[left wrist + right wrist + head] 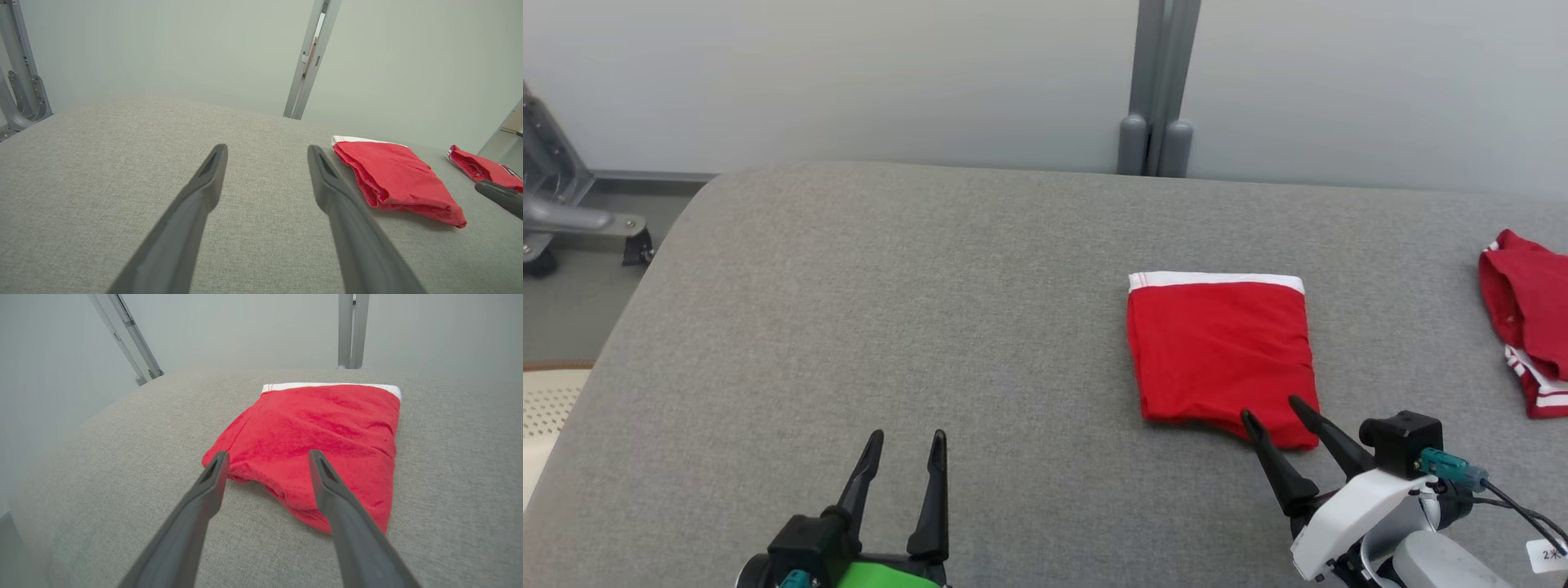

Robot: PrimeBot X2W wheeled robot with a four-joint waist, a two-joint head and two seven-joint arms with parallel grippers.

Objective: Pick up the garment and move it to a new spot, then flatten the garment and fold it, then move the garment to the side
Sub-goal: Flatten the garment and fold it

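Observation:
The garment (1221, 351) is a red pair of shorts with a white waistband, folded into a neat rectangle on the grey fabric surface (890, 327), right of centre. It also shows in the left wrist view (396, 179) and the right wrist view (322, 441). My right gripper (1270, 408) is open at the garment's near edge, its fingertips over the near corner with nothing between them (267, 457). My left gripper (907, 441) stands open over bare fabric at the lower left, well away from the garment (267, 149).
A second red garment (1531, 318) with white stripes lies folded at the far right edge. A grey post (1156, 90) stands behind the surface against the pale wall. A metal frame with a caster (572, 212) stands on the floor at the left.

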